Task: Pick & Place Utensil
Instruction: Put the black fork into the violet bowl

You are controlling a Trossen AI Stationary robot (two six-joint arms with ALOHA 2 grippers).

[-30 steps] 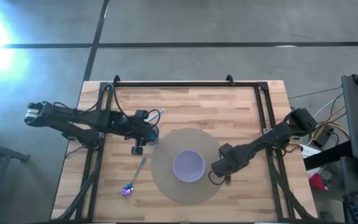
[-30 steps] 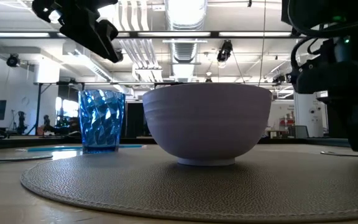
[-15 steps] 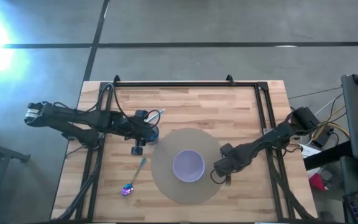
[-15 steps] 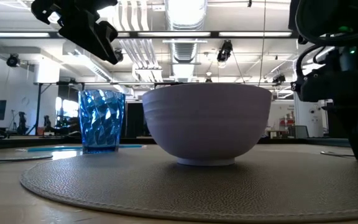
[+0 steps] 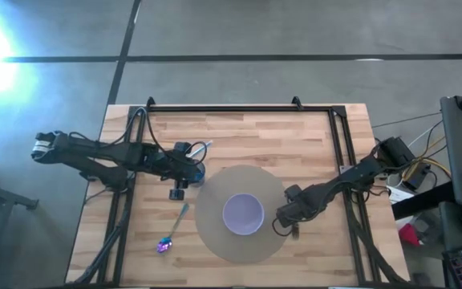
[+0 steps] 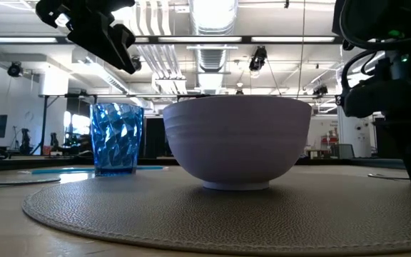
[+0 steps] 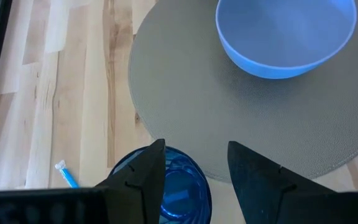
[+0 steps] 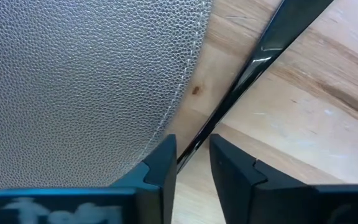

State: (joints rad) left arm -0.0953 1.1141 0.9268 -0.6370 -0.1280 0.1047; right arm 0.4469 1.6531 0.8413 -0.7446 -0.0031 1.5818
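A thin dark utensil handle (image 8: 244, 78) lies flat on the wood just off the right edge of the grey round placemat (image 8: 73, 81). My right gripper (image 8: 193, 167) points down over it, one finger on each side with a small gap, and it is closing. A pale bowl (image 5: 243, 214) stands in the middle of the placemat. My left gripper (image 7: 194, 177) waits open above a blue faceted cup (image 7: 176, 183) at the placemat's far left. A blue-handled spoon (image 5: 172, 229) lies on the wood left of the placemat.
A black frame rail (image 5: 239, 108) runs along the table's far edge and down both sides. The cup (image 6: 116, 139) and the bowl (image 6: 237, 139) stand upright. Bare wood (image 5: 319, 257) lies near the front right corner.
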